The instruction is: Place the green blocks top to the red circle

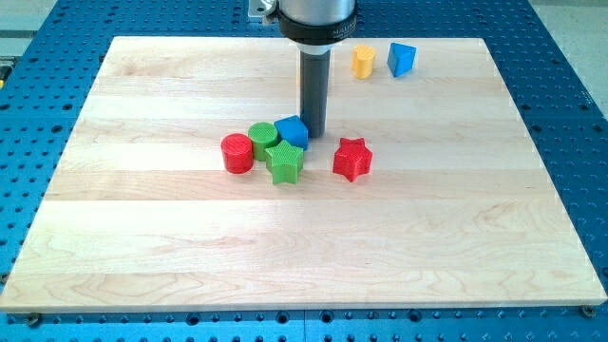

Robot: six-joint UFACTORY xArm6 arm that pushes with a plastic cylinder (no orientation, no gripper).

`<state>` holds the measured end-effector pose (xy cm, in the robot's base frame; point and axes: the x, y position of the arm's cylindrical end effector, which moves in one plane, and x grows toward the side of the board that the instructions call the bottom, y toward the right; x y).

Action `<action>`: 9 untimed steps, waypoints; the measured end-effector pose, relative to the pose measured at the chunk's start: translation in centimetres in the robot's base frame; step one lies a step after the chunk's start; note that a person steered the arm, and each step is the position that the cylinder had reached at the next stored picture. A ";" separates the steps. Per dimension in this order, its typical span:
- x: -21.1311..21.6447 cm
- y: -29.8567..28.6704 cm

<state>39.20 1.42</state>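
1. My tip is the lower end of a straight dark rod that comes down from the view's top centre; it rests on the wooden table.
2. There are no fingers on this arm, so nothing opens or closes and nothing is held; the rod only touches things from the side.
3. The blue block, roughly cube-shaped, sits just to the view's left of my tip, touching it or very nearly so.
4. The green round block lies further to the view's left of my tip, pressed against the blue block's left side.
5. The green star-shaped block lies below and to the view's left of my tip, just under the blue block and touching the green round block.
6. The red circle, a short cylinder, is the farthest of the cluster from my tip, to the view's left and slightly lower, touching the green round block.
7. So both green blocks sit on the view's right of the red circle, one slightly higher, one slightly lower.
8. The red star-shaped block stands alone below and to the view's right of my tip, near but apart.
9. A yellow block and a second blue block sit side by side well above my tip, toward the view's top right.
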 end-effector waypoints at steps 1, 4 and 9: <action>4.4 2.3; 8.6 -1.7; 10.1 -7.2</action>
<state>49.26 -5.76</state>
